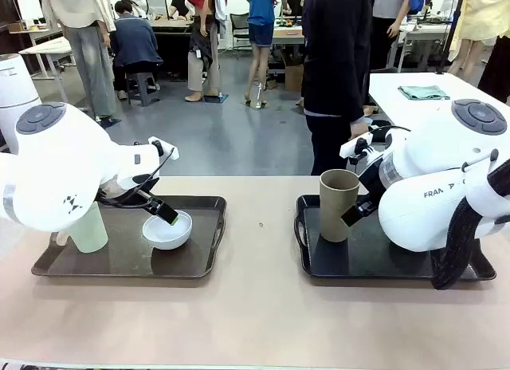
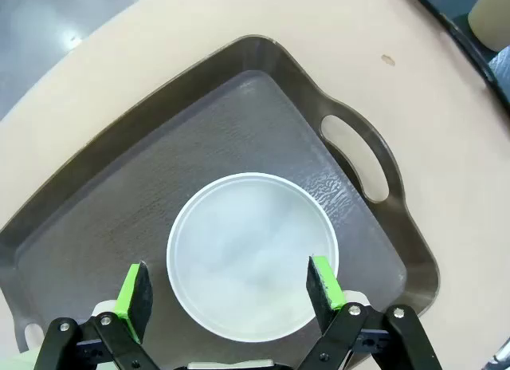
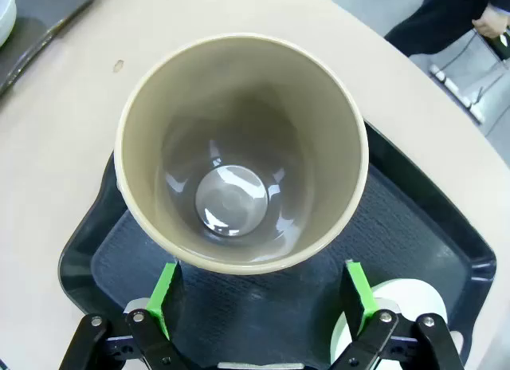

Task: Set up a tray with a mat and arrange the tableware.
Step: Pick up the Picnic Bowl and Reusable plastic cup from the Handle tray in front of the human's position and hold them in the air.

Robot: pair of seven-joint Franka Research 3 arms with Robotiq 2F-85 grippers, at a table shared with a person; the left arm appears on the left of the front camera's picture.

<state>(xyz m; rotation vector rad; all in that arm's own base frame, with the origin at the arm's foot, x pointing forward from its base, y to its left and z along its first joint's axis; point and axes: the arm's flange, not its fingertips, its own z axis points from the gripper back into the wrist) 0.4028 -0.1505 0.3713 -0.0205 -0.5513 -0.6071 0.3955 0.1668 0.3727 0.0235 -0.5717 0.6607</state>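
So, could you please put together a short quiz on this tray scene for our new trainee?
1. True or false: the left tool stands open over the white bowl.
2. Where does the tan cup stand? A: on the black tray. B: on the bare table. C: inside the white bowl.
3. Which cup shares the brown tray with the white bowl?

Key
1. True.
2. A.
3. The pale green cup.
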